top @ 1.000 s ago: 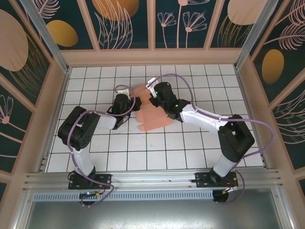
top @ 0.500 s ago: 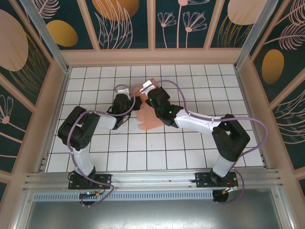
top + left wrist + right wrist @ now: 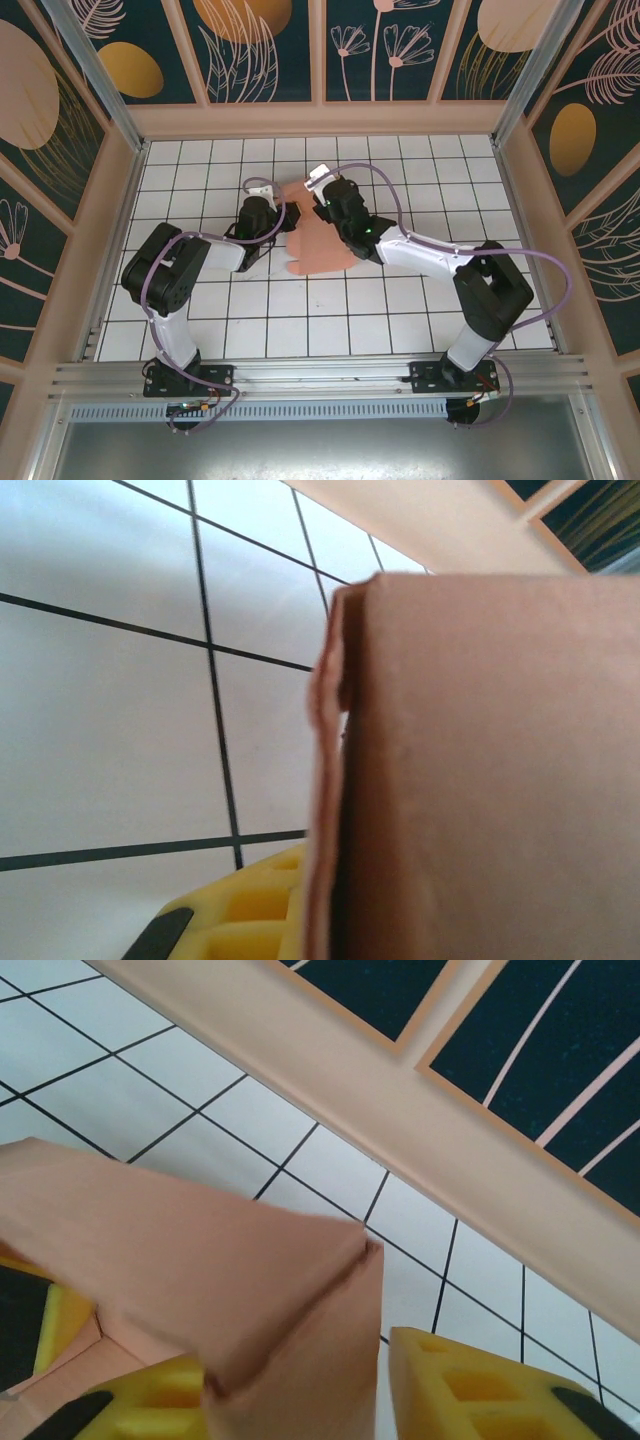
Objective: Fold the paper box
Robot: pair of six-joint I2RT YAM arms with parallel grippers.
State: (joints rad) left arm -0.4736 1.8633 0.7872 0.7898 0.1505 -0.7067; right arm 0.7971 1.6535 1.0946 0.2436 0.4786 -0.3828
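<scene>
Low in the right wrist view, the right pincer (image 3: 300, 1385) is released. Its yellow fingers (image 3: 470, 1390) sit apart, and a folded corner of the paper box (image 3: 230, 1260) rises between them, with a sliver of gap beside the right-hand one. Beyond, the white tiles of the bench (image 3: 330, 1175) run to a pale rail (image 3: 400, 1110). The left wrist view adds a doubled cardboard edge against one yellow pad (image 3: 245, 910). From above, the left pincer (image 3: 277, 213) is clenched on the box's left edge. The salmon sheet lies partly flat, just above the frame's centre.
</scene>
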